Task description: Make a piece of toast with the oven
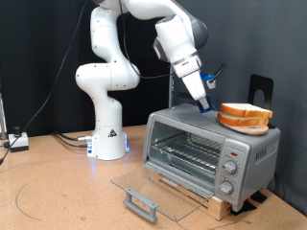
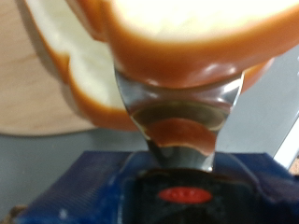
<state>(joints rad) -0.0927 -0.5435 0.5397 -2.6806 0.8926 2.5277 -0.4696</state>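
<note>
The silver oven (image 1: pixel 206 151) stands on a wooden board at the exterior view's right. Its glass door (image 1: pixel 144 185) lies folded down and open, and the wire rack inside is bare. Two alike bread slices (image 1: pixel 244 115) with orange-tan crust are stacked on a round wooden plate on the oven's roof. My gripper (image 1: pixel 207 105) is at the stack's left edge, angled down onto it. In the wrist view the upper slice (image 2: pixel 187 37) fills the frame just past a metal spatula held in my gripper. The lower slice (image 2: pixel 79 75) lies beneath it on the plate (image 2: pixel 28 93).
The oven's knobs (image 1: pixel 229 171) are on its right panel. A black upright stand (image 1: pixel 261 91) is behind the bread. The robot's white base (image 1: pixel 107 134) stands at the exterior view's left, with cables and a small box (image 1: pixel 17 142) on the table at the far left.
</note>
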